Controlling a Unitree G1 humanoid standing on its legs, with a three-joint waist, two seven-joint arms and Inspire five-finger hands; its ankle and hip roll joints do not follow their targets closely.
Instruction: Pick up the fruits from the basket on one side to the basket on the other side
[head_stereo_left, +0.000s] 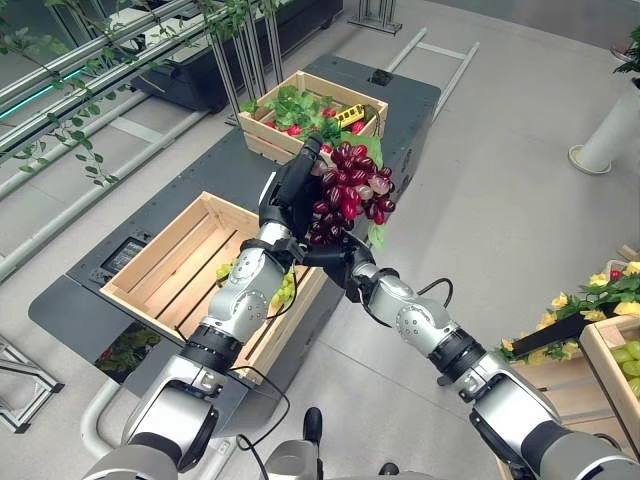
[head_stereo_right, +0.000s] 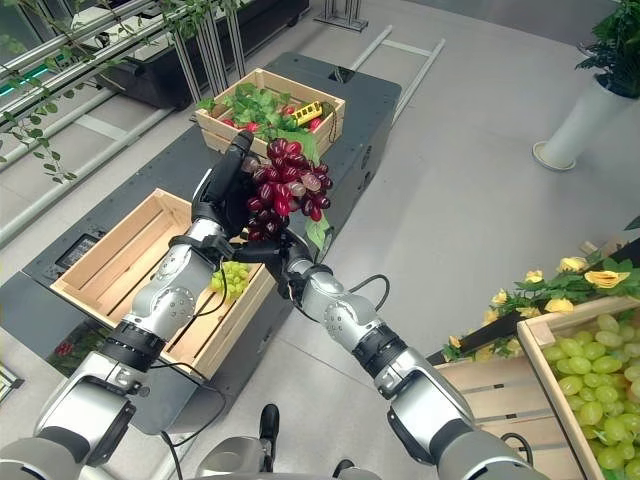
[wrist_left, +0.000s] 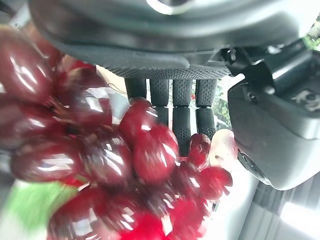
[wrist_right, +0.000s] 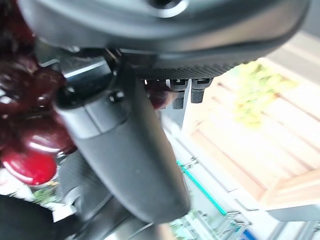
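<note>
**Desk:** What is the robot carrying, and where is it?

**Photographer:** A bunch of glossy dark-red grapes with a green leaf (head_stereo_left: 350, 195), held up in the air by the left hand, above the gap between two wooden crates on the dark grey platform (head_stereo_left: 100, 300). The dark left hand (head_stereo_left: 290, 195) stands upright against the bunch's left flank; in the left wrist view its straight fingers (wrist_left: 182, 112) lie flat behind the berries, closed to hold the bunch. The dark right hand (head_stereo_left: 335, 250) comes up from beneath the cluster, at its lower end. I cannot tell whether its fingers are closed on anything.

**Desk:** How would you judge it handles?

**Photographer:** Lumpy and loose, I'd say: many smooth, round berries that can roll under a finger, shiny enough to be slippery. It looks moderately light but floppy, likely to sag or swing if held by one end. The safest hold seems to be cradling the mass from below with a steadying palm on the side, not pinching single berries.

**Desk:** And around it?

**Photographer:** Just below sits the pale slatted wooden crate (head_stereo_left: 170, 260) with a small bunch of green grapes (head_stereo_right: 232, 278) inside. Beyond is a second wooden crate filled with leaves and red fruit (head_stereo_left: 300, 105). At the robot's right, well apart, stands a wooden crate of green grapes (head_stereo_right: 590, 375) trimmed with yellow flowers (head_stereo_right: 590, 277).
</note>
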